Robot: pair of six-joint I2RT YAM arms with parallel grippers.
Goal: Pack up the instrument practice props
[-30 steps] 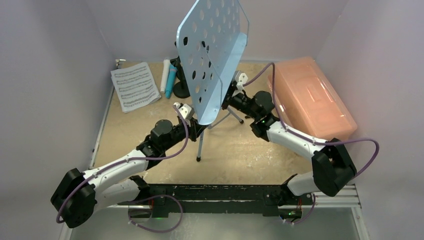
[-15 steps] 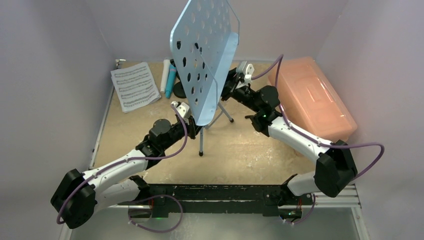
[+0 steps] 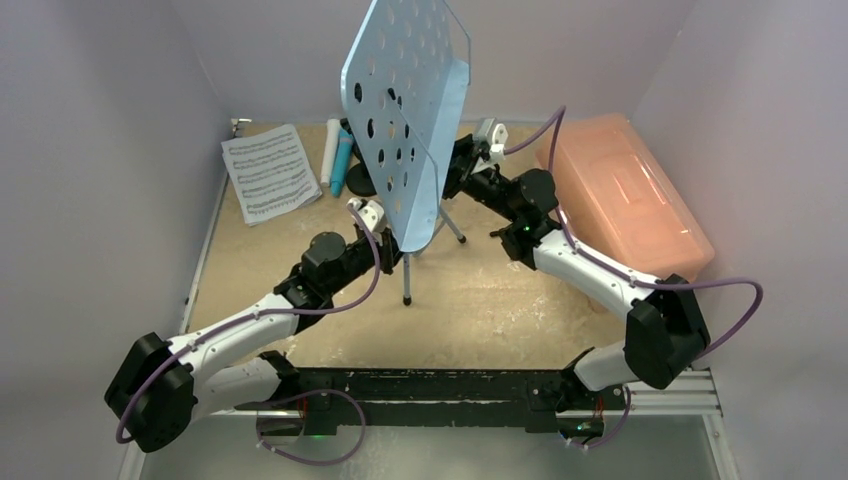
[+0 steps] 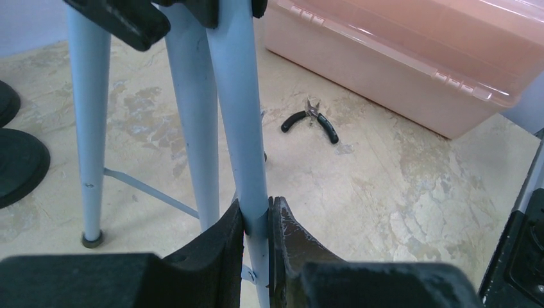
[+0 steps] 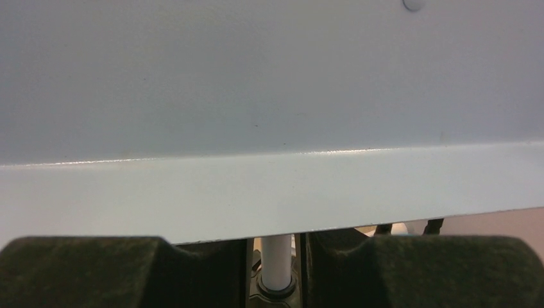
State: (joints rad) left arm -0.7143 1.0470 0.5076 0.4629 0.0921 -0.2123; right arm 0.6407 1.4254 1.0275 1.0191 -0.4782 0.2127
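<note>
Mottled beige worktop (image 3: 500, 300), lilac walls (image 3: 100, 100). Left pincer (image 4: 256, 215) clamps a music rack (image 3: 445, 130) leg; right pincer (image 5: 276, 247) straddles its post. Only the left wrist view shows the whole pliers (image 4: 315, 117).

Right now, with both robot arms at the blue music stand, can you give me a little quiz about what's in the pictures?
1. True or false: the pliers lie inside the pink box.
2. What does the left end effector clamp? A: a microphone. B: a leg of the music rack. C: the pliers.
3. Which lies nearer the sheet music: the white microphone or the blue microphone?

Key:
1. False. They lie outside it, on the table.
2. B.
3. The white microphone.
</note>
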